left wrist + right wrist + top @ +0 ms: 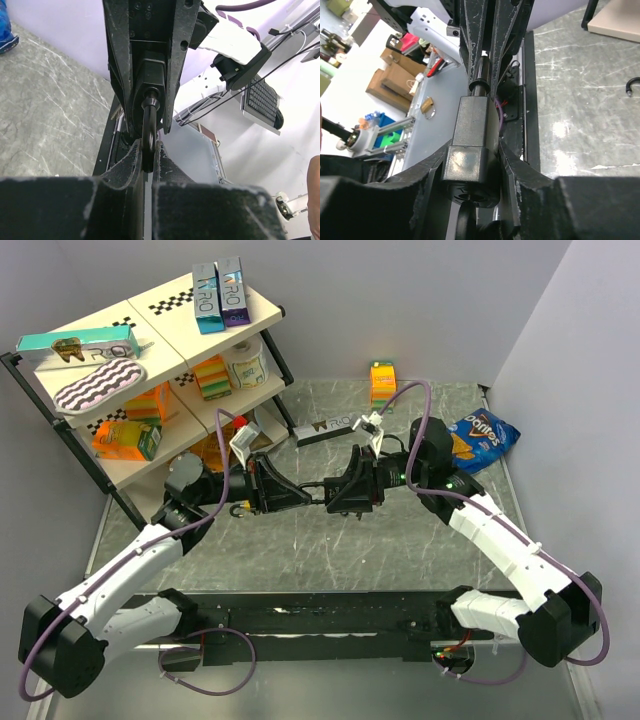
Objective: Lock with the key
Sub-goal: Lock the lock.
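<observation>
So the padlock [470, 145] was up in the air, dead center of the overhead frame, above the table [330, 550]. The right fingers [530, 185] were clamped on its dark body from both sides. The left fingers [125, 170] were pinched tight on the shackle [148, 135].

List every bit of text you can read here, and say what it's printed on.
"Doritos": blue chip bag.
"RiO": dark flat box on the table.
"RiO": tall blue box and tall purple box, top shelf.
Too small to read: teal box, orange carton, white roll.
</observation>
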